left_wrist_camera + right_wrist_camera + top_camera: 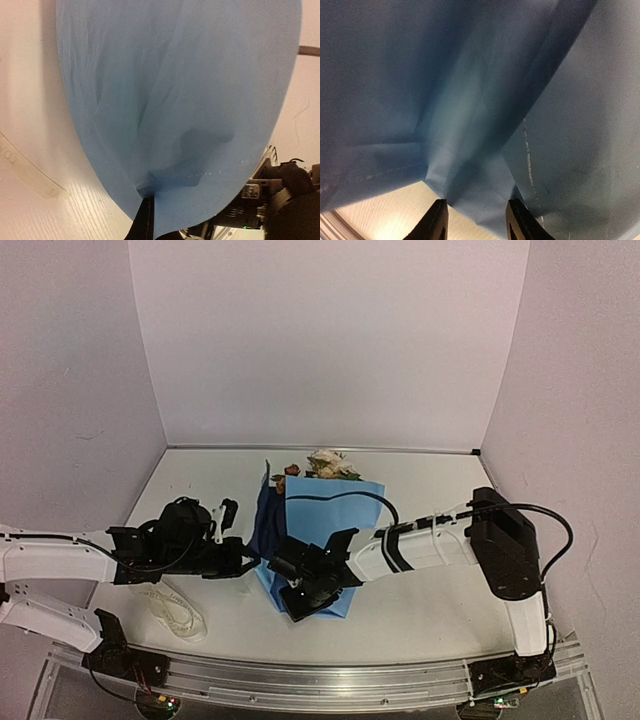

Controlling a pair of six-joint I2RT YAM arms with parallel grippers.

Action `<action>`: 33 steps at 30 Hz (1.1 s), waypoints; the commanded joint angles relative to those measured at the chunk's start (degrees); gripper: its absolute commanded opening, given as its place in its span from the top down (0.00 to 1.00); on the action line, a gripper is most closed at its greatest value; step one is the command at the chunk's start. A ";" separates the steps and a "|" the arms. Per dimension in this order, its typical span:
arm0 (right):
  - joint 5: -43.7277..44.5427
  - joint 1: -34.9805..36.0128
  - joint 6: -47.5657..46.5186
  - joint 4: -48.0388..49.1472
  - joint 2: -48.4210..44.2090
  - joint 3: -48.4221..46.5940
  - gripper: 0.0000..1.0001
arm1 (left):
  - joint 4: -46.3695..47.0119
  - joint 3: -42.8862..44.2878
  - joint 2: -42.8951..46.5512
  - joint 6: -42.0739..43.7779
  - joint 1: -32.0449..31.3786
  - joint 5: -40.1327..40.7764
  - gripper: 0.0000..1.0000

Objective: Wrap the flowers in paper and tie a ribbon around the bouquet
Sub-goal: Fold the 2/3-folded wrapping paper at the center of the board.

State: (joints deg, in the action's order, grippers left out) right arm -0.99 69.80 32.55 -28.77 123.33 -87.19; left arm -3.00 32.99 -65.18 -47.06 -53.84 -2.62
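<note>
The light-blue paper (335, 515) lies mid-table, folded over the flowers (330, 462), whose cream and rust blooms poke out at its far end. My left gripper (252, 562) is shut on the paper's left edge and holds it raised. In the left wrist view the paper (175, 90) fills the frame above the closed left gripper (145, 215). My right gripper (300, 590) sits at the sheet's near end. In the right wrist view the right gripper (477, 220) stands open, a folded corner of paper (470, 100) lying just ahead between its fingers. The stems are hidden.
The cream ribbon (175, 612) lies in a loose heap on the white table (430, 620) at the near left, beside the left arm; a strip of ribbon (25, 170) shows in the left wrist view. A metal rail (320, 680) runs along the near edge.
</note>
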 commanded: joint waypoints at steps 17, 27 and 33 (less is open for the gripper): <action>-2.22 -4.35 -1.85 -4.74 -26.87 17.21 0.70 | 0.50 1.85 -1.92 4.86 0.07 1.90 1.00; 8.22 -7.99 5.69 -4.12 -23.33 24.85 0.64 | 1.00 5.35 -4.34 9.21 0.05 -2.58 1.00; 7.44 -8.04 8.18 -1.40 -18.28 23.23 0.55 | 1.87 8.08 -6.14 11.21 -0.03 -5.18 1.00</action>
State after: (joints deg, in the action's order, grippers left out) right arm 4.32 61.49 37.93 -32.00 102.20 -61.44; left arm -3.92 37.06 -70.23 -38.73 -53.80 -5.06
